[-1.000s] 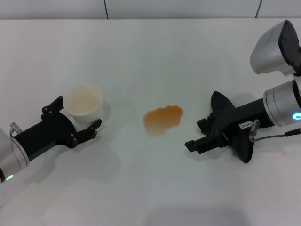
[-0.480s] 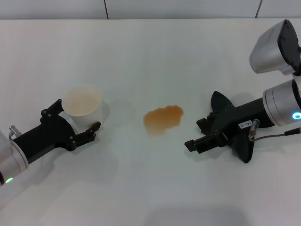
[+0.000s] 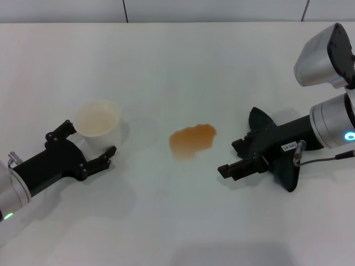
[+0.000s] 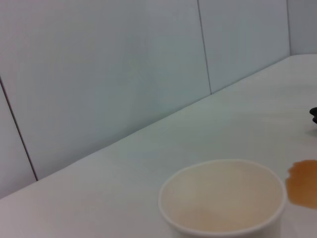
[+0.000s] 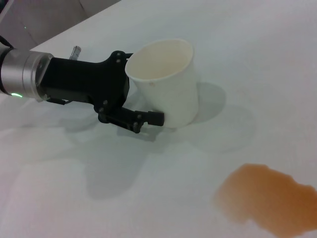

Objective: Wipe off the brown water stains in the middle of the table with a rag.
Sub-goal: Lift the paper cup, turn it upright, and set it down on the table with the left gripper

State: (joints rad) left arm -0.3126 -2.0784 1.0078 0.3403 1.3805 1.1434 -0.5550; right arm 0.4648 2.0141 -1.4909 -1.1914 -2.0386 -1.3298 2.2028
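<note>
The brown water stains (image 3: 192, 140) form one orange-brown blotch in the middle of the white table (image 3: 177, 61); they also show in the right wrist view (image 5: 270, 203) and at the edge of the left wrist view (image 4: 304, 182). My right gripper (image 3: 226, 169) lies just right of the blotch, shut on the black rag (image 3: 287, 174), whose pointed folds stick out on both sides of it. My left gripper (image 3: 90, 140) is open at the left, its fingertips (image 5: 154, 118) just short of a white cup (image 3: 99, 117) and not touching it.
The white cup with a tan inside stands upright left of the blotch and shows at the bottom of the left wrist view (image 4: 223, 201). A wall of pale panels (image 4: 124, 64) runs behind the table's far edge.
My left gripper has drawn back toward the near left, away from the cup, which stays standing. The right gripper, the rag and the blotch have not moved.
</note>
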